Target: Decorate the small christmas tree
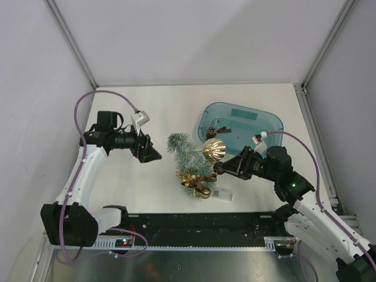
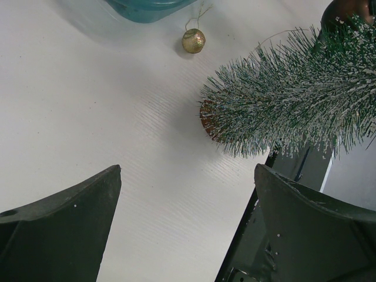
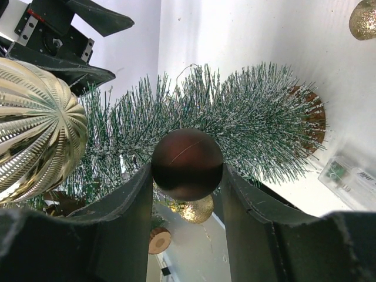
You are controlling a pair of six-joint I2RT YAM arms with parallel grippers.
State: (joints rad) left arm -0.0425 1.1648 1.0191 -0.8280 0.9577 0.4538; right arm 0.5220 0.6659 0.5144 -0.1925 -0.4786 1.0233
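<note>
R gripper (image 3: 187, 171) clamped on glossy dark-brown ball (image 3: 188, 157), at frosted green bristle tree (image 1: 187, 158) mid-bench, likely hanging it. L gripper (image 2: 188, 170) fingers apart, empty, alongside.

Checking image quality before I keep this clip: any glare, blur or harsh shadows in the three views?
Top external: even light, soft shadows, the small christmas tree sharp. Left wrist: tree crisp, its own fingers dark. Right wrist: the ribbed gold ornament glares; the brown ball in the right gripper is sharp.
</note>
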